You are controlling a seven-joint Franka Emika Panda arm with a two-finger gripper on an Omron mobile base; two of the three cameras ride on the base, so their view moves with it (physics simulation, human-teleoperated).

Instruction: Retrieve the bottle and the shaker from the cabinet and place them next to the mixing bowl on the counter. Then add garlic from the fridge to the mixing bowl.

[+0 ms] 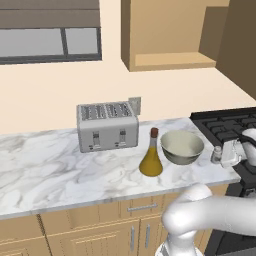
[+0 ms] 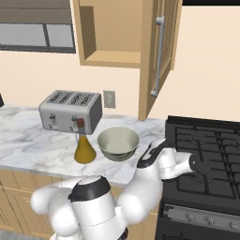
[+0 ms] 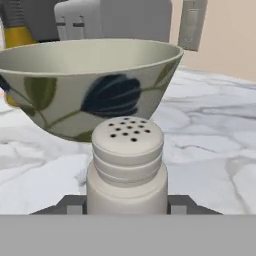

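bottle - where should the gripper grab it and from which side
Probably the long thin neck of the bottle, just under the stopper. The cone body flares too wide toward its base. It stands upright on the counter, with the mixing bowl close on one side and the toaster behind, so come from the front counter edge or from above.

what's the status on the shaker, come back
Gripper astride shaker, grip unclear. Shaker on counter right of bowl. Bottle left of bowl. Nothing blocking.

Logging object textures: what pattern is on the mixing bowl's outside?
Dark blue flowers with green leaves on the round pale mixing bowl, best in the hand view.
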